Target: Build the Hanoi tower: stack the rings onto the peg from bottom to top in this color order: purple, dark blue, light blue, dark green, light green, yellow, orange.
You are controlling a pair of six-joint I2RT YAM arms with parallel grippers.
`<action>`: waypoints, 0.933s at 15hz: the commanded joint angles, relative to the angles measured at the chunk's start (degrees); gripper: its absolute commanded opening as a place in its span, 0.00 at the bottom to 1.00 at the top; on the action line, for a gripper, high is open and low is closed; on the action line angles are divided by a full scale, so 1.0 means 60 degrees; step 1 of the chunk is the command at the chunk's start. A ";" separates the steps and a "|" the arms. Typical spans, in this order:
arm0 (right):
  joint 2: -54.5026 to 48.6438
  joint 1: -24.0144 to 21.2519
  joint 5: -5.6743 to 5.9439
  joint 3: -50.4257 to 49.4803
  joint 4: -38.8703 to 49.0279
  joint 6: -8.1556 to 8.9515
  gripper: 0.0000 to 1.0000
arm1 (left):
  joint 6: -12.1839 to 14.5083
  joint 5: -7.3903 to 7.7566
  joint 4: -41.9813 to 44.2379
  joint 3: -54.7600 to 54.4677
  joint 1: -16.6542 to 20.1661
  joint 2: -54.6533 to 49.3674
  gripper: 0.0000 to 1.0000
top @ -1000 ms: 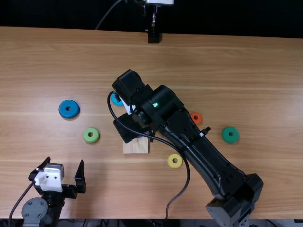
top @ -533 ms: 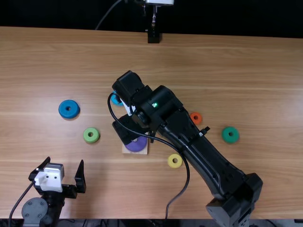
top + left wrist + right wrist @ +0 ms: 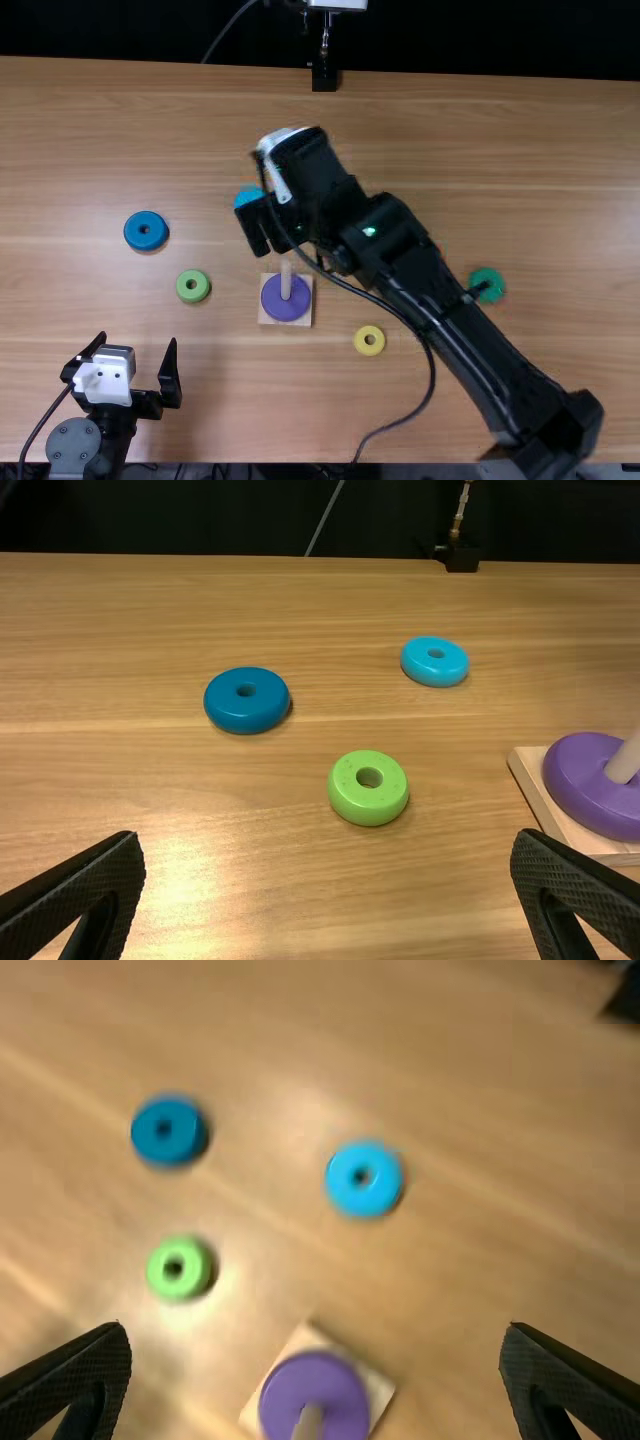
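Around the peg (image 3: 286, 280), the purple ring (image 3: 286, 303) lies flat on the wooden base (image 3: 270, 319). My right gripper (image 3: 258, 228), open and holding nothing, is above the table just behind the peg, partly over the light blue ring (image 3: 247, 196); its wrist view shows the gripper (image 3: 315, 1375) spread wide. My left gripper (image 3: 138, 365) stands open at the near left, and its wrist view shows the gripper (image 3: 328, 880) empty. Loose on the table are the dark blue ring (image 3: 146, 231), light green ring (image 3: 193, 286), yellow ring (image 3: 369, 340) and dark green ring (image 3: 487, 285), the last partly behind the right arm.
The right arm (image 3: 440, 310) stretches diagonally over the table from the near right to the middle, with a cable hanging along it. A black stand (image 3: 324, 77) is at the far edge of the table (image 3: 540, 150).
My right gripper has moved back and up off the base, uncovering the peg and the purple ring around it. The right arm now covers the orange ring's spot. The left arm has kept still.
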 commanded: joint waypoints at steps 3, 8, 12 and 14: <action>-0.2104 -0.1496 0.0735 -0.2324 0.1123 -0.0063 1.00 | 0.0114 0.0246 -0.0693 -0.1000 0.0056 -0.0115 1.00; -0.4653 -0.3957 0.0735 -0.5136 0.2336 -0.0151 1.00 | 0.0114 0.0246 -0.0693 -0.1000 0.0056 -0.0115 1.00; -0.6792 -0.4938 0.0700 -0.7172 0.3602 -0.0661 1.00 | 0.0114 0.0246 -0.0693 -0.1000 0.0070 -0.0115 1.00; -0.7993 -0.5334 0.0700 -0.8505 0.5131 -0.1065 1.00 | 0.0114 0.0246 -0.0693 -0.1000 0.0070 -0.0115 1.00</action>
